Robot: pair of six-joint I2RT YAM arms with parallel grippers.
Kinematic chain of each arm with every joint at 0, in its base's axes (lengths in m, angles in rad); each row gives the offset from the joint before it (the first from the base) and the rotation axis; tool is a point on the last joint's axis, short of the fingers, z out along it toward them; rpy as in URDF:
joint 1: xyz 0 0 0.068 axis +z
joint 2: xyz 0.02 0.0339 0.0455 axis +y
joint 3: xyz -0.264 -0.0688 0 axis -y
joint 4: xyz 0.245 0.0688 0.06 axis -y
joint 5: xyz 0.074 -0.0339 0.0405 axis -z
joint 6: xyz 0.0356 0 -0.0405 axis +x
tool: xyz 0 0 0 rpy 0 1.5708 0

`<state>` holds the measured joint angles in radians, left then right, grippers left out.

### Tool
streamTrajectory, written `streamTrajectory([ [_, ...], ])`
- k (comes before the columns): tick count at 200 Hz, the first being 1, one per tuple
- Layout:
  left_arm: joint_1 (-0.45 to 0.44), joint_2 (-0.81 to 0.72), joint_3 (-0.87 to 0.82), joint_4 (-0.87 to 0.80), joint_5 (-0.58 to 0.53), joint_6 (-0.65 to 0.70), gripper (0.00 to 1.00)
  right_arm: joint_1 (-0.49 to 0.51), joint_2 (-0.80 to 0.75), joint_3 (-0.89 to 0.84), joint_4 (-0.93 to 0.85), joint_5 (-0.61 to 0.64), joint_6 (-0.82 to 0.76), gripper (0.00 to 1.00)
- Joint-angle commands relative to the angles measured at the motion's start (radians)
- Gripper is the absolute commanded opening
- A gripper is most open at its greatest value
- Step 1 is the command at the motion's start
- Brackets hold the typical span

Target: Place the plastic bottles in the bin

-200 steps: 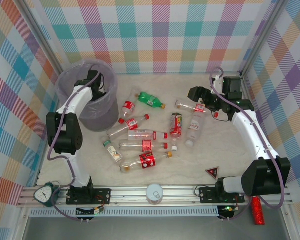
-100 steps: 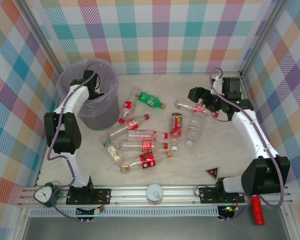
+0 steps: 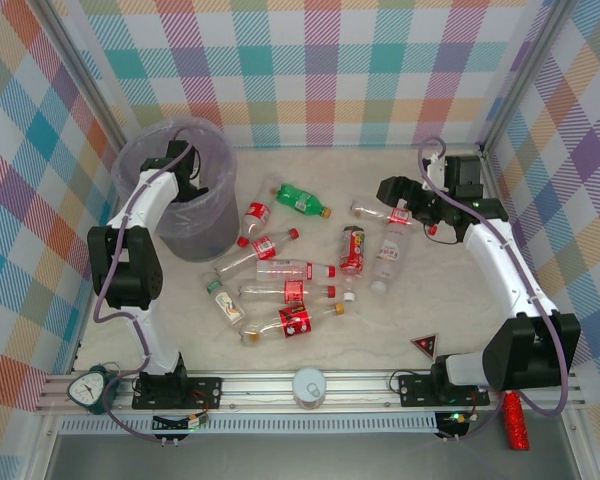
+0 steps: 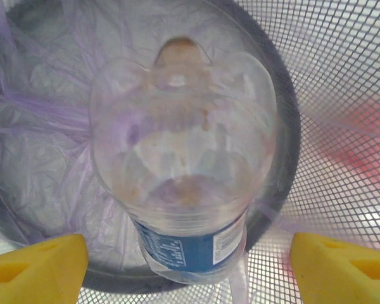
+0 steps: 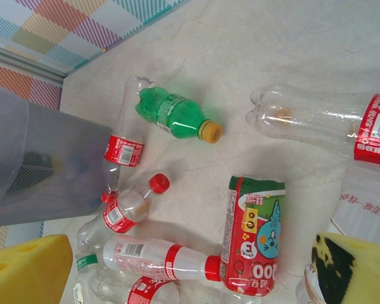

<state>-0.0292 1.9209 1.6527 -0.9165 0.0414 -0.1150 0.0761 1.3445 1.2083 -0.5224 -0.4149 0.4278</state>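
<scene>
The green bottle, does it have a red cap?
No, the green bottle lying on the table has a yellow cap.

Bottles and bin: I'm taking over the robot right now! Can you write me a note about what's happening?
Left tool: open over the bin. A clear blue-labelled bottle is loose between its fingers, not gripped.
Right tool: open and empty, above the right side of the table.
Done: that one bottle is over the bin's bag. I cannot tell what else is inside.
Left: about ten bottles lie on the table, the green bottle among them.
</scene>
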Motion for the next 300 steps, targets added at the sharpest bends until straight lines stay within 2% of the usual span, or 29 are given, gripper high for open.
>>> streamTrajectory([
  [1,0.003,-0.073,0.035,-0.041,-0.008,0.005,0.83,-0.027,-0.024,0.018,-0.034,0.014,-0.027,0.97],
  [35,-0.002,-0.148,0.048,-0.057,0.002,0.012,0.82,-0.074,-0.051,-0.015,-0.024,0.016,-0.012,0.97],
  [74,-0.008,-0.266,0.039,-0.077,-0.057,0.044,0.83,-0.092,-0.037,-0.015,-0.047,0.049,-0.023,0.96],
  [116,-0.011,-0.41,0.0,-0.021,-0.069,0.084,0.85,-0.127,0.048,0.019,-0.137,0.17,-0.05,0.96],
  [170,-0.047,-0.554,0.04,-0.016,-0.069,0.11,0.88,-0.101,0.223,-0.01,-0.094,0.141,-0.006,0.94],
  [191,-0.147,-0.602,0.089,-0.04,-0.11,0.093,0.88,-0.066,0.282,-0.024,-0.083,0.14,-0.012,0.94],
  [232,-0.502,-0.629,0.133,-0.036,-0.277,0.024,0.89,-0.039,0.389,-0.046,-0.031,0.128,-0.003,0.93],
  [258,-0.69,-0.594,0.101,0.005,-0.318,-0.03,0.89,-0.035,0.427,-0.061,-0.006,0.159,-0.002,0.91],
  [279,-0.777,-0.557,0.03,0.119,-0.258,-0.084,0.89,-0.035,0.455,-0.068,0.016,0.167,0.0,0.91],
  [300,-0.79,-0.528,-0.081,0.301,-0.125,-0.165,0.89,-0.035,0.486,-0.069,0.028,0.157,0.001,0.86],
])
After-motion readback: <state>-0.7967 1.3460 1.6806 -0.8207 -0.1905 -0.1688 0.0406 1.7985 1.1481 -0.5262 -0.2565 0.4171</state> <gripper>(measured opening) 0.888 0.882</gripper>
